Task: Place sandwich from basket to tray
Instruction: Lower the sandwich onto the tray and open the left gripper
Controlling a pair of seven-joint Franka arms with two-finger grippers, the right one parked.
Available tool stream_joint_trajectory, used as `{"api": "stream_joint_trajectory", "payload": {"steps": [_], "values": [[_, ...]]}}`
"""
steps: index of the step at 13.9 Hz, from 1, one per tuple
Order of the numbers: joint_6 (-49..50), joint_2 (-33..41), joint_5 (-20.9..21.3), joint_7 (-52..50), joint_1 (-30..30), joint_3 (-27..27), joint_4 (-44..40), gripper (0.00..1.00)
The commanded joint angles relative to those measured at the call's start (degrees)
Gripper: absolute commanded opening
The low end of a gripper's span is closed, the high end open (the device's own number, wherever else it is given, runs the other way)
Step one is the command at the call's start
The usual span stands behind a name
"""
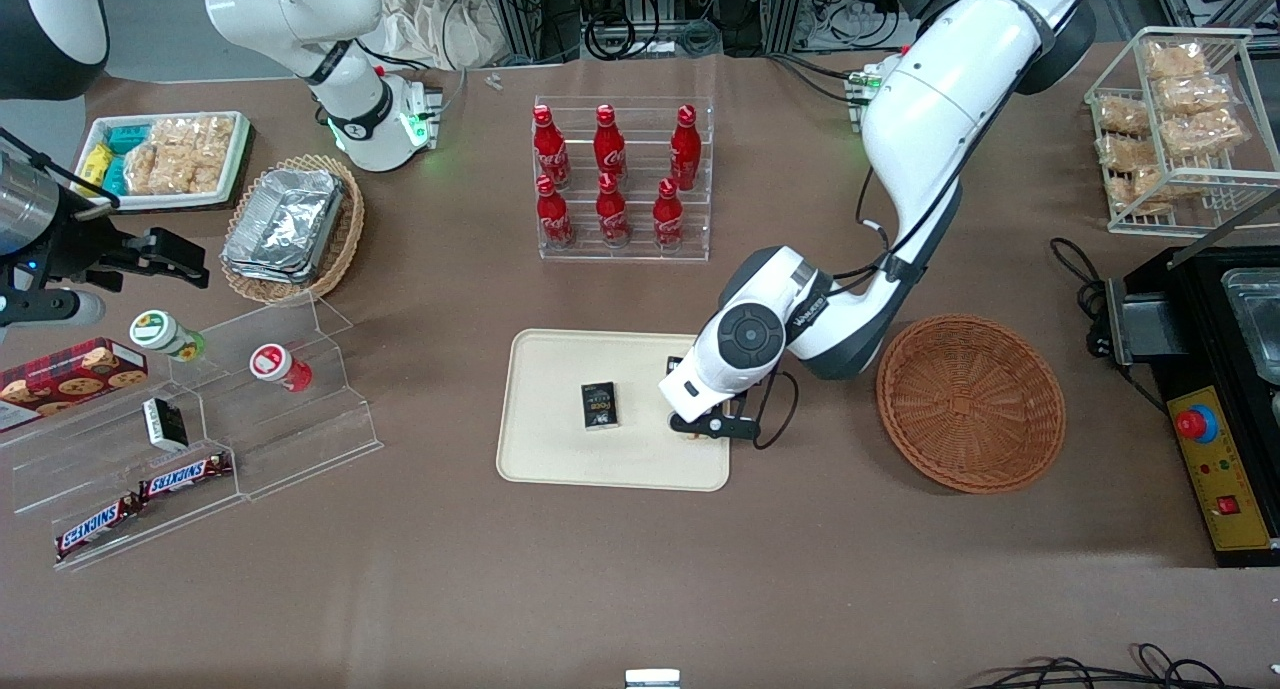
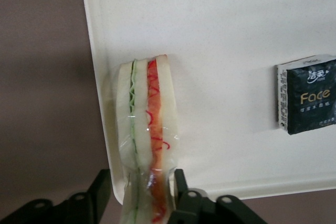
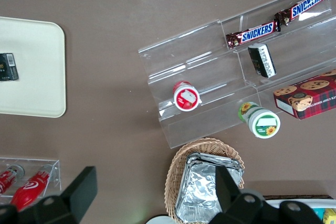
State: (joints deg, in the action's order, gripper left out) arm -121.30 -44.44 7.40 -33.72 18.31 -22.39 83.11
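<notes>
Wedge sandwich in clear wrap, edge-on: pale bread layers with a green strip and a red-orange strip of filling. It rests on the cream tray just inside the rim, at the tray's end nearest the round wicker basket. The gripper is opening around the sandwich, one black finger beside each face. A dark tissue pack lies apart on the tray.
</notes>
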Motion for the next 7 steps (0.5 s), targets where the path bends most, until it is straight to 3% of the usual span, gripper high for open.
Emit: {"api": "stream_joint_trajectory", "payload": {"steps": [1,7], "values": [[1.1,0.0,1.2,-2.0,0.5,0.4,-1.5,0.99],[10.4,6.3,0.8,-1.9,-2.2,0.4,-2.0,0.99]]}}
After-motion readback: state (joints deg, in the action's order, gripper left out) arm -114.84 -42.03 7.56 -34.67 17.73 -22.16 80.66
